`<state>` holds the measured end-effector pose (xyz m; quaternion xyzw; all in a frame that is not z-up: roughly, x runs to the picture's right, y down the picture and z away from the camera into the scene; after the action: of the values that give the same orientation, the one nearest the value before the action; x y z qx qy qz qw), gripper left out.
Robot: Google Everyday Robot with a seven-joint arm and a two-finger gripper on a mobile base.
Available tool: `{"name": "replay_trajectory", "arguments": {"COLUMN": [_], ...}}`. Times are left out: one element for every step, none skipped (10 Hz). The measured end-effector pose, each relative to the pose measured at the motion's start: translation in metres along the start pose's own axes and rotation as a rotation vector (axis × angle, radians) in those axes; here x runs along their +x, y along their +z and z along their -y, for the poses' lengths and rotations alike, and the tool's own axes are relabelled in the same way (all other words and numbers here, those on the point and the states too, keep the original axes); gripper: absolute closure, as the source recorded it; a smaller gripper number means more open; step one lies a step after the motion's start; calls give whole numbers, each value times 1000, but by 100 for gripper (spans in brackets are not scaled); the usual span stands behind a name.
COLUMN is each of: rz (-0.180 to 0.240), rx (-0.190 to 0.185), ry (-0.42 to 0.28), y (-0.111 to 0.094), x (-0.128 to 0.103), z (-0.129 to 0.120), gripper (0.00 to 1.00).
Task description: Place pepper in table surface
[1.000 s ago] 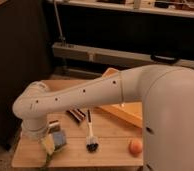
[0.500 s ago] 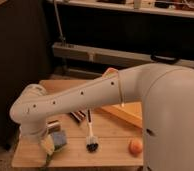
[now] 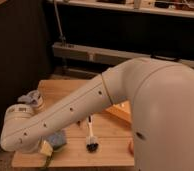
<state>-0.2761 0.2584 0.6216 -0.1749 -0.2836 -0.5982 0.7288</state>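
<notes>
The pepper showed only as a slim greenish shape near the table's front-left edge, just beside a blue sponge. The gripper hung there under the arm's wrist, jaws spread wide; whether they touched the pepper could not be told. Bare wood lay open on either side of the brush. The orange bin sat mostly behind the arm, its contents hidden.

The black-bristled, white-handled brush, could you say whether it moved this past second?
No; the brush keeps its spot on the light-brown wooden table top. The tool hangs lower-left, beneath the white arm elbow.
</notes>
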Motion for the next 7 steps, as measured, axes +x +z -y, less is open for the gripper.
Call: {"name": "replay_trajectory", "arguments": {"rz": [28, 61, 91, 113, 130, 146, 160], "rx": [2, 0, -1, -3, -10, -18, -27], "ry": [-6, -11, -21, -33, -44, -53, -57], "y": [10, 19, 26, 32, 37, 41, 47], "x": [3, 4, 3, 4, 3, 1, -1], "z": [-1, -2, -1, -1, -1, -1, -3], "gripper": [20, 20, 20, 20, 20, 20, 20]}}
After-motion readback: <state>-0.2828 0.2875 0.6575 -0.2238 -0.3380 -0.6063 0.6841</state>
